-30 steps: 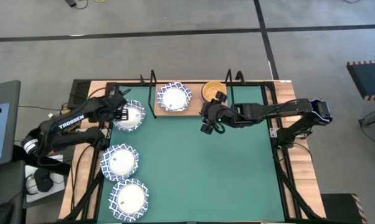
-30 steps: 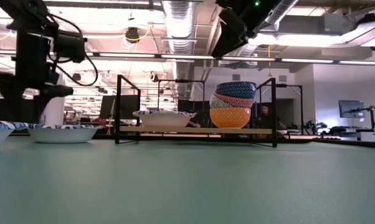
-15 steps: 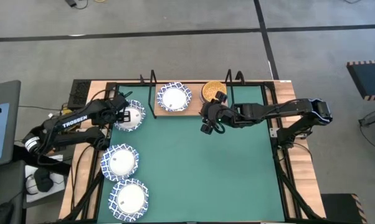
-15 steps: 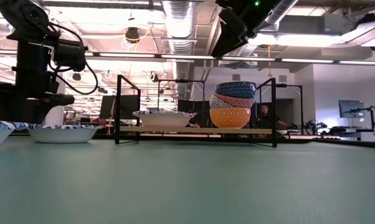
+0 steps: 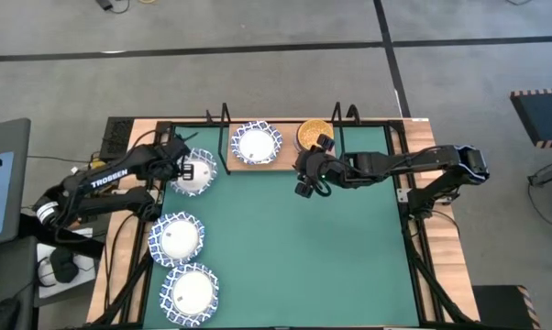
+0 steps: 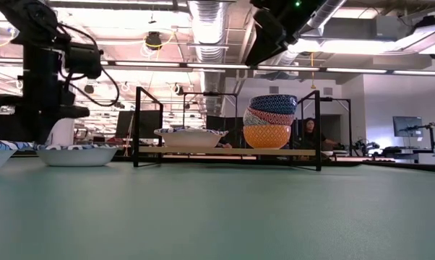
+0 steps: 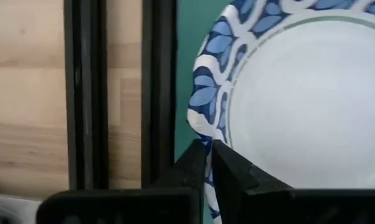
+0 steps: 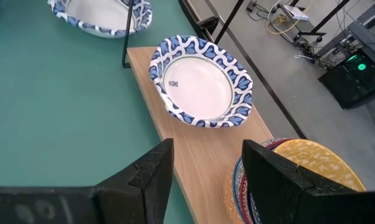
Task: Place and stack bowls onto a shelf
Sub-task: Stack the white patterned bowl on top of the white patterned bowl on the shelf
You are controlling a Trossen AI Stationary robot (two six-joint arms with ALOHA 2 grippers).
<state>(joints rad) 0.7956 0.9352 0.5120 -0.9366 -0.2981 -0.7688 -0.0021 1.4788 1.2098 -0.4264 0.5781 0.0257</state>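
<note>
My left gripper (image 7: 207,163) has its fingers pinched on the rim of the large bowl (image 5: 192,172) just left of the shelf (image 5: 285,161), while my right gripper (image 8: 203,180) hovers open.

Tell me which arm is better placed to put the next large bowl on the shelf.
Left. The left gripper is shut on the rim of a large bowl beside the shelf. The right gripper hovers open and empty in front of the stacked small bowls.
</note>
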